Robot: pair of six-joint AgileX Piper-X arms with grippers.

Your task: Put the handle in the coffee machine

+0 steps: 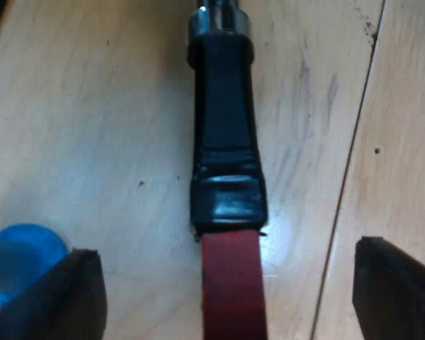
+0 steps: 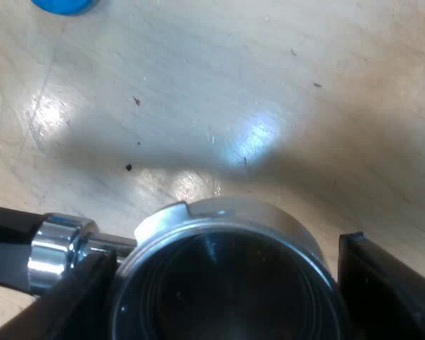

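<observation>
Above the table [image 1: 92, 106] is the holder [image 2: 227, 290], its dark handle [image 1: 225, 142] and red end [image 1: 231, 283] running between the wide-spread fingers of the left gripper [image 1: 227, 251], which touch nothing. The right gripper [image 2: 225, 249] is closed on the holder's metal cup [image 2: 219, 219], one finger against each side. A blue tamper [image 1: 21, 258] stands near a left finger.

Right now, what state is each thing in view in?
holder: held by the right tool, above the table.
left tool: open, astride the holder's red end.
right tool: closed on the holder's basket.
blue tamper: on the table, ungripped.
</observation>
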